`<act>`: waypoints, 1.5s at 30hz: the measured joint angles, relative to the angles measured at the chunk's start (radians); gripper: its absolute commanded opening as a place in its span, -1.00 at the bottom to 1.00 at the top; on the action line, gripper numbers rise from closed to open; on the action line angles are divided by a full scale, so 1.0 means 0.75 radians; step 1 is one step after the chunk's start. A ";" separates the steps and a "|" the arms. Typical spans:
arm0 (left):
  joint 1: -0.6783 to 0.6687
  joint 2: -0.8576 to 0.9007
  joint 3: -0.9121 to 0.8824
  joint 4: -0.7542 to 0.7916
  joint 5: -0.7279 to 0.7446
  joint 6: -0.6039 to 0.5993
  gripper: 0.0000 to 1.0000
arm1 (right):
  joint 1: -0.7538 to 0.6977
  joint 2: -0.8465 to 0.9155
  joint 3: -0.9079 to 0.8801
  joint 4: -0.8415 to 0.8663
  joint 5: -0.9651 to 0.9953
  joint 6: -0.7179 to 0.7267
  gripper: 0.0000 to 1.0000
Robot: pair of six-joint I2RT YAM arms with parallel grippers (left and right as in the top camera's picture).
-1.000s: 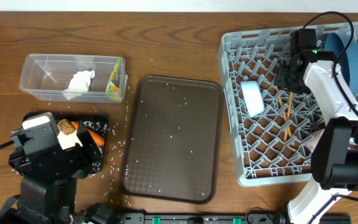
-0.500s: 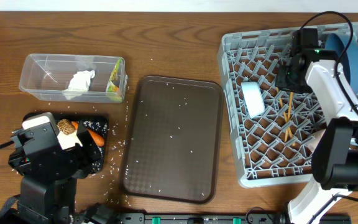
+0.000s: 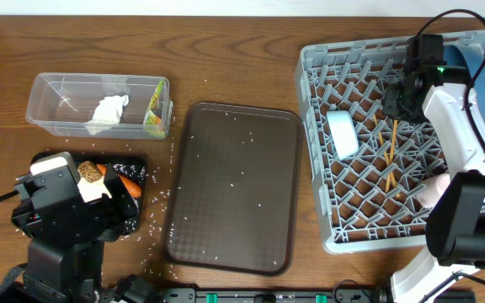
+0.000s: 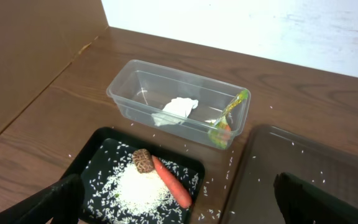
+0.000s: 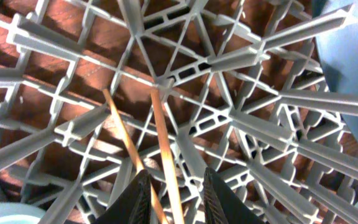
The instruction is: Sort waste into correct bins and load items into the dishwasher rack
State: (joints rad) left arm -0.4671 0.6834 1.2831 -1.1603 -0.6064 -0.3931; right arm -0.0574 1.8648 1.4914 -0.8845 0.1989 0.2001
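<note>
Counted two chopsticks (image 3: pixel 390 156), one white bowl (image 3: pixel 341 133), one dark-blue dish (image 3: pixel 482 80), one pink cup (image 3: pixel 432 192), one rack (image 3: pixel 327 67), one serving tray (image 3: pixel 234 185), one clear tub (image 3: pixel 57 109), one black tray (image 4: pixel 98 155), one carrot (image 4: pixel 171 182), one napkin (image 4: pixel 179 107), one wrapper (image 4: pixel 227 118).

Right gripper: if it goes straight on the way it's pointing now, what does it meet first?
Probably the chopsticks: one lies dead ahead of the right gripper, in line with its open jaws, resting on the dishwasher rack lattice. Depth is unclear; the rack sits just behind.
</note>
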 measured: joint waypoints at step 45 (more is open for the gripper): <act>0.000 0.000 0.000 0.000 0.000 0.000 0.96 | 0.000 -0.069 -0.037 0.100 -0.038 -0.099 -0.50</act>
State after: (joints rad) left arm -0.4671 0.6834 1.2831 -1.1603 -0.6064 -0.3931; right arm -0.0574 1.8133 1.4639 -0.8097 0.1707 0.1257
